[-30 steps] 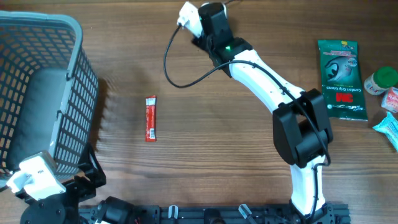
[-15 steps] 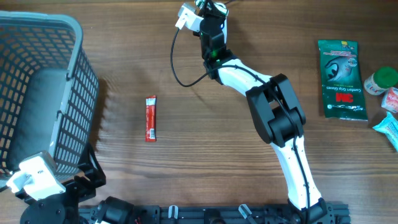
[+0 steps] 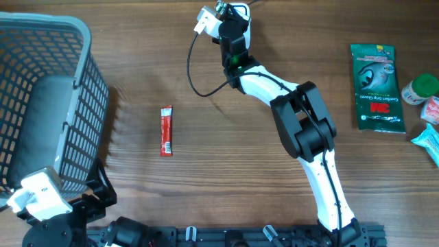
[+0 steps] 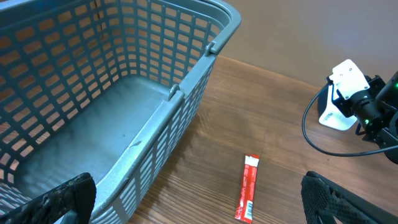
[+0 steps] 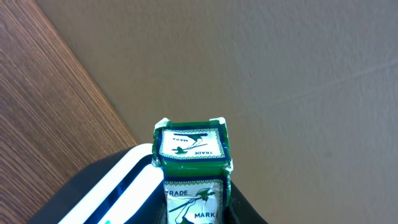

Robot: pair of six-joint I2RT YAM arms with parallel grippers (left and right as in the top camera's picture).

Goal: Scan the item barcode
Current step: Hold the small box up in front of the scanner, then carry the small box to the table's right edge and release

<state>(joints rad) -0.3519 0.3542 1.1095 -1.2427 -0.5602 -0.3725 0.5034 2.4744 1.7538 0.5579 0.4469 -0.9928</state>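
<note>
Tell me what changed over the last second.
The right arm folded: its elbow swung left and farther from the robot's base, and the wrist shifted slightly left, right gripper at the far table edge shut on the green-and-white box throughout. Nothing was taken or released. Red sachet, basket, green packet and left arm stayed put.

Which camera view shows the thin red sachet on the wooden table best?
Left wrist: the thin red sachet lies whole and largest there. Overhead shows it whole but smaller; the right wrist view misses it.

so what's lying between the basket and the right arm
Overhead view: a red sachet flat on the wood, plus a black cable loop nearer the right arm.
</note>
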